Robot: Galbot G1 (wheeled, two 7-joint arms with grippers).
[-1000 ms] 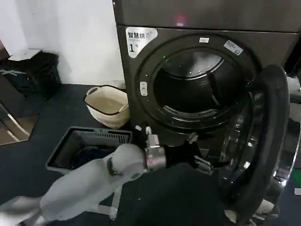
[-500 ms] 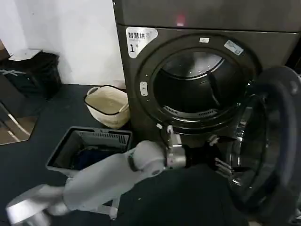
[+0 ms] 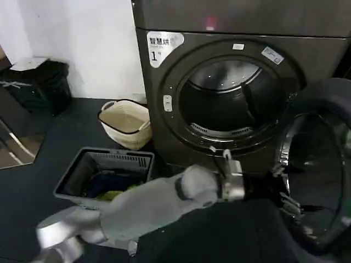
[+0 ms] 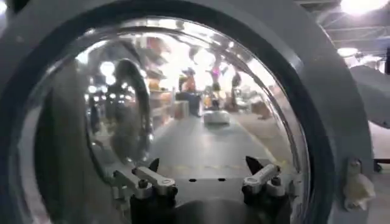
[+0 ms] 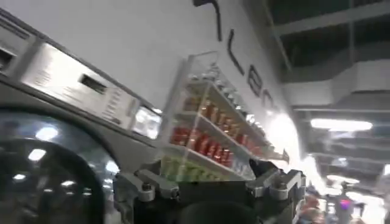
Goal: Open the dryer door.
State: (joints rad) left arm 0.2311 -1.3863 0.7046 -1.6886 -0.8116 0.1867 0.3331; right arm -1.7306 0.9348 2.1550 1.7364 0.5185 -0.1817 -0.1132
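One arm working: left gripper (image 3: 289,204), released and empty, reaches into dryer door (image 3: 321,164) just ahead, pushing it wider.

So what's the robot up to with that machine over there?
It is opening a dryer. The left gripper, fingers apart, is stretched out against the inner side of the dryer door, which has swung wide to the right and leaves the drum exposed. The right gripper is held up, open and empty, near a neighbouring machine. A grey laundry basket and a cream basket sit on the floor to the left of the dryer.
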